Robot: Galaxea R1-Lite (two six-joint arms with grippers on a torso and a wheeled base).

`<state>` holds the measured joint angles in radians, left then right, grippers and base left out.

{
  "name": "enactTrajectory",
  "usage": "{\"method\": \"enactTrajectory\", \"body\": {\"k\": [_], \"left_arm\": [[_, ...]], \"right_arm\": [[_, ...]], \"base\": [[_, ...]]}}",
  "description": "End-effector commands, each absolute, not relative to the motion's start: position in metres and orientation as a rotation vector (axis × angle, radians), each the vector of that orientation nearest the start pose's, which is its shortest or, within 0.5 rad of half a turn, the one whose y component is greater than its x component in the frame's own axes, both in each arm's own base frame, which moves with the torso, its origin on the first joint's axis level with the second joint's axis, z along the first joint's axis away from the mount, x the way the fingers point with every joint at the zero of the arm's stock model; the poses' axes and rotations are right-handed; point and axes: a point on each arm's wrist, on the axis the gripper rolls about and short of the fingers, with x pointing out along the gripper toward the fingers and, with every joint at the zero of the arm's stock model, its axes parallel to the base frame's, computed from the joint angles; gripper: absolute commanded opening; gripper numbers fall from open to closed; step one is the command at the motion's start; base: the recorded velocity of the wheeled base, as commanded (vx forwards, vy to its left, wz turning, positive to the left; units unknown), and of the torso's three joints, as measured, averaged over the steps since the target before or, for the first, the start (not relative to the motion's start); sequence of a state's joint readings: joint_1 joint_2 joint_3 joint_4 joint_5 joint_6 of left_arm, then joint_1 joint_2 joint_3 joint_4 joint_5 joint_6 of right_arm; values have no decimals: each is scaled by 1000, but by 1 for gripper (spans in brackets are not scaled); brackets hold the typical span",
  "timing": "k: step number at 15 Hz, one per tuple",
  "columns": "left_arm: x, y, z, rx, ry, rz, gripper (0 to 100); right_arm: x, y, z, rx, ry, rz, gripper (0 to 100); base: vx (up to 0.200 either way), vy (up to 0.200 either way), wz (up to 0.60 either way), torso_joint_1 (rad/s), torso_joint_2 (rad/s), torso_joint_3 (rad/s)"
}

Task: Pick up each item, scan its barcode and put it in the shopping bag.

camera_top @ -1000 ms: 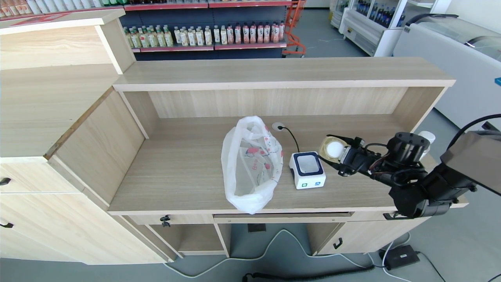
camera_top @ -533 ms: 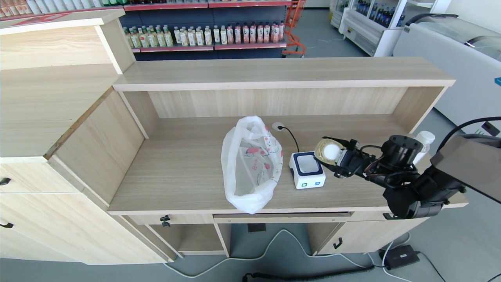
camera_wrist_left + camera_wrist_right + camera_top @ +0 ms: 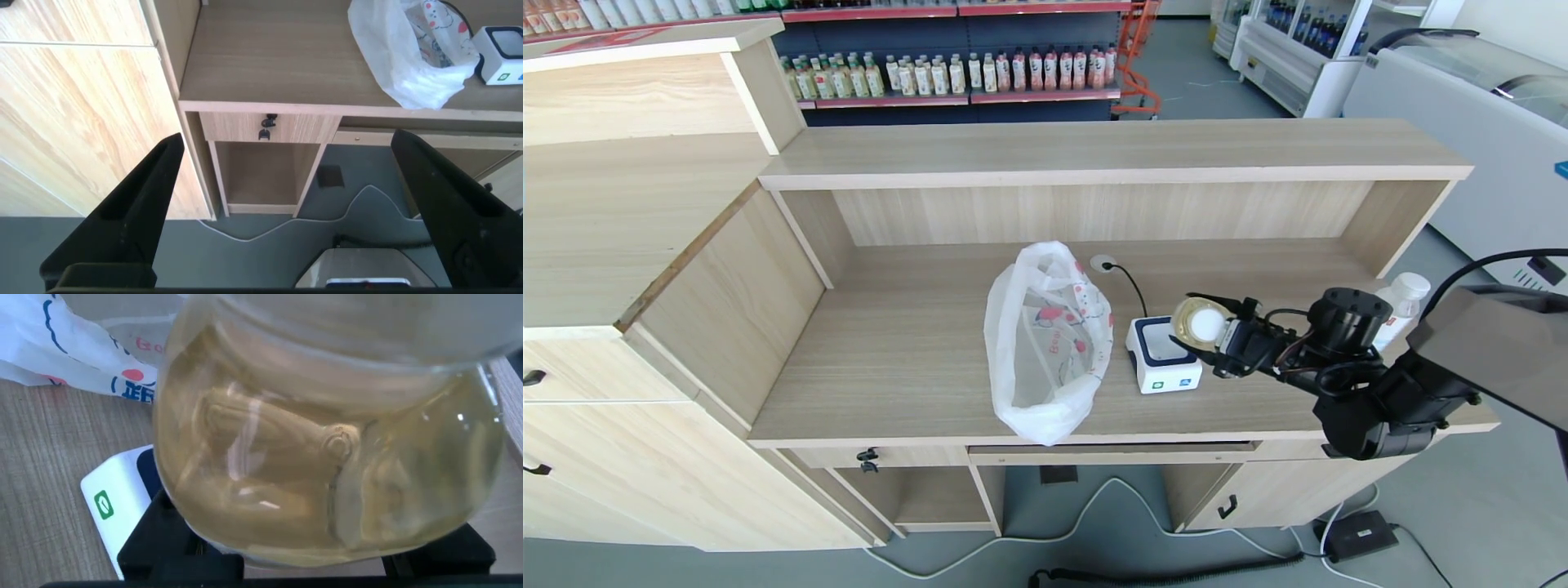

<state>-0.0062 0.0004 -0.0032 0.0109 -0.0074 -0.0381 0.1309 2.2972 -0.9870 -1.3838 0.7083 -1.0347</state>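
Clear round bottle of pale yellow liquid with a white cap (image 3: 1204, 324), clenched between the black fingers of the right hand (image 3: 1188, 320) and held in the air over the right edge of the white box scanner with a dark-framed window (image 3: 1162, 357). The scanner stands on the light wooden worktop (image 3: 907, 351), and a black cable (image 3: 1131, 286) runs from it toward the back. Just to its left stands a white translucent plastic shopping bag with red print (image 3: 1049, 343), mouth open. A second white-capped white bottle (image 3: 1401, 298) stands near the worktop's right end. The left hand (image 3: 288, 140), fingers spread and grasping nothing, is held raised before the worktop's front edge.
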Motion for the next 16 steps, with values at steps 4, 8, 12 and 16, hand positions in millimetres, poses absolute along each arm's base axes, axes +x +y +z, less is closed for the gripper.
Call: {"method": "enactTrajectory", "body": {"k": [4, 8, 12, 16], "left_arm": [[-23, 0, 75, -38, 8, -14, 100], [-23, 0, 75, -38, 8, -14, 100], [-23, 0, 75, -38, 8, -14, 100], [-23, 0, 75, -38, 8, -14, 100]], "right_arm": [[417, 79, 82, -992, -551, 754, 0], [419, 79, 81, -994, -559, 756, 0], [422, 80, 80, -995, -572, 763, 0], [422, 79, 82, -989, -583, 755, 0]], "base": [[0, 0, 0, 0, 0, 0], [0, 0, 0, 0, 0, 0], [0, 0, 0, 0, 0, 0], [0, 0, 0, 0, 0, 0]]}}
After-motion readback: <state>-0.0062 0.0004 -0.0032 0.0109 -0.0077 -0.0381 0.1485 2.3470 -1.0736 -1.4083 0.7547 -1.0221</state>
